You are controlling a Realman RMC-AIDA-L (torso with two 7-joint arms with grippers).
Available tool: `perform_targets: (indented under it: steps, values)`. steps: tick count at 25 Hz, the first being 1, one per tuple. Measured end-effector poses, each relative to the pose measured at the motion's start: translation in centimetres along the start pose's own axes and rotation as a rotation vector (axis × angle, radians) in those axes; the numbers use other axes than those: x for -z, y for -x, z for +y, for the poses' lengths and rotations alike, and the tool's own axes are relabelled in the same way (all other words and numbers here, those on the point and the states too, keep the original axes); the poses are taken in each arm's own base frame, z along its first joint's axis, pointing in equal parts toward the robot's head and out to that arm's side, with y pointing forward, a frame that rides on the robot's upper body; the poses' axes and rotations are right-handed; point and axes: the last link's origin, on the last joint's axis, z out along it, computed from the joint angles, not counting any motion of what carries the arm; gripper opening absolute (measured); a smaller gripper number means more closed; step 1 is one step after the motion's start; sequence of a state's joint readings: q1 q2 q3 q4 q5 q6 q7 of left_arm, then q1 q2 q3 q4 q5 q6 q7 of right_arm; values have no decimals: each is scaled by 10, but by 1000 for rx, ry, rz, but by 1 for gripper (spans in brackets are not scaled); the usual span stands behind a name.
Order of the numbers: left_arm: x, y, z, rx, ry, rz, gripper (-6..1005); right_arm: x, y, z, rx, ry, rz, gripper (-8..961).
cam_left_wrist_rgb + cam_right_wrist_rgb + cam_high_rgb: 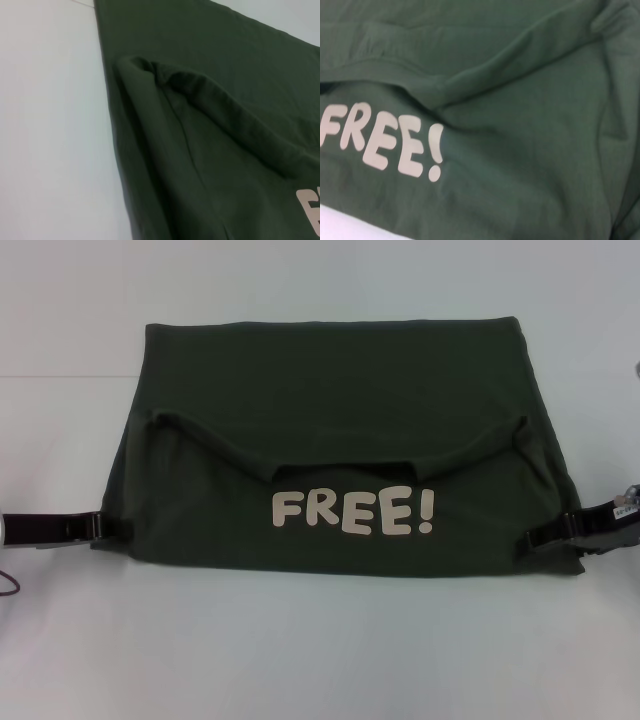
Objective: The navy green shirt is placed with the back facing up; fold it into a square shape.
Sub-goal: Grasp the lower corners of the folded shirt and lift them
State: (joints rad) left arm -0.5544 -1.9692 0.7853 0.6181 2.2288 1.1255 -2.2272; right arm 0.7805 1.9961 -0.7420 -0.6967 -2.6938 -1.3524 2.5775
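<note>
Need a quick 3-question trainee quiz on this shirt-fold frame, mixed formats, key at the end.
1. True or false: the navy green shirt lies fully flat, with no part folded over.
2. Multiple choice: where are the two grippers in the head view? A) both above the collar B) left gripper and right gripper at opposite side edges of the shirt, near its front edge C) both parked off the white table
3. Fill in: the pale lettering on the folded-over part reads ____.

Key
1. False: one part is folded over, showing the printed front.
2. B
3. FREE!
</note>
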Motion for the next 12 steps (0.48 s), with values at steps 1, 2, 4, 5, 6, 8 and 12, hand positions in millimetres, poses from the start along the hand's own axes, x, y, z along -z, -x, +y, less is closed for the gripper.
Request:
perform_targets:
  steps: [1, 2, 4, 5, 6, 8, 12]
  values:
    - [0, 0, 0, 1, 0, 0, 47, -1, 0, 1, 12, -4, 1, 846]
    - [0, 0, 0, 1, 0, 0, 47, -2, -1, 3, 19, -4, 2, 845]
    - [0, 1, -1, 3, 0, 1, 47, -3, -1, 3, 20, -3, 0, 843]
    - [0, 1, -1, 4, 0, 1, 47, -3, -1, 3, 19, -3, 0, 842]
    - [0, 1, 0, 4, 1, 1, 46, -3, 0, 3, 19, -2, -1, 810]
    - [0, 0, 0, 4, 1, 2, 46, -2, 0, 3, 18, -1, -4, 746]
    - [0, 0, 0, 4, 1, 2, 47, -2, 1, 4, 18, 1, -7, 601]
